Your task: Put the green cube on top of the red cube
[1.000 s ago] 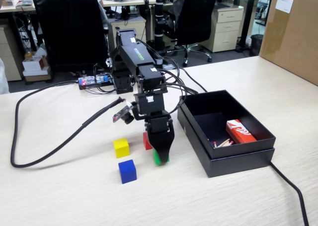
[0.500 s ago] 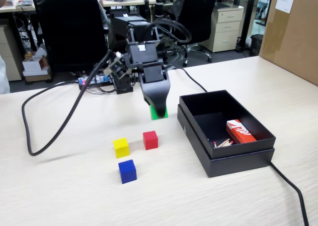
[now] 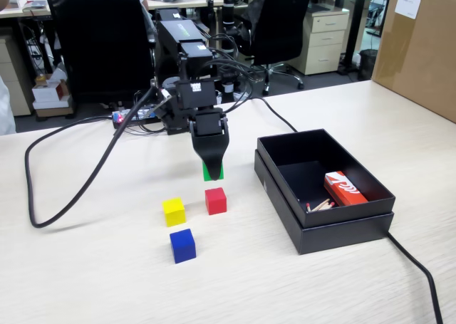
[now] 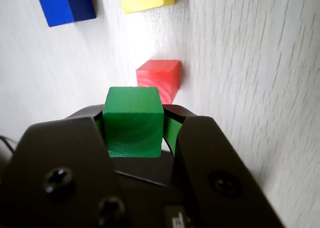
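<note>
Gripper (image 3: 211, 173) held the green cube (image 4: 133, 121) clamped between its jaws, lifted clear of the table, just above and behind the red cube (image 3: 215, 201). The wrist view showed the grip on both sides; the fixed view showed only a green sliver. Yellow cube (image 3: 174, 211) and blue cube (image 3: 182, 245) sat near red. Pale wood table (image 3: 85, 281), black box (image 3: 324, 192) at right, office chairs behind.

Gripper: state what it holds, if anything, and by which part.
The gripper holds the green cube, clamped by two opposite side faces, lifted off the table above the red cube.
</note>
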`<state>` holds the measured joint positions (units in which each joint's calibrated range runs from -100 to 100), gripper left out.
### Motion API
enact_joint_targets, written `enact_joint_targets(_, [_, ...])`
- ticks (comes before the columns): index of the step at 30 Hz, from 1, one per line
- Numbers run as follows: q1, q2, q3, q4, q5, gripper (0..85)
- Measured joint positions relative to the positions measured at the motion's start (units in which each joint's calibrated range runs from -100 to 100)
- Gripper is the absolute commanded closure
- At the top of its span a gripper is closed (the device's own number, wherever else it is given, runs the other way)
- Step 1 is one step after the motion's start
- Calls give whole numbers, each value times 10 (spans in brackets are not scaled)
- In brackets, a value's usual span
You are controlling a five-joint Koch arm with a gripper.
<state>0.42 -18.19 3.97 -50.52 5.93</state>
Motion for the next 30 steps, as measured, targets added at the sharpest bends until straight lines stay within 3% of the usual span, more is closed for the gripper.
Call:
enact_joint_targets(25, [-1,10,-60,74,2,842])
enact_joint_targets(28, [-1,12,-65,74,2,774])
enact_joint_targets(30, [0,13,-70,74,2,774])
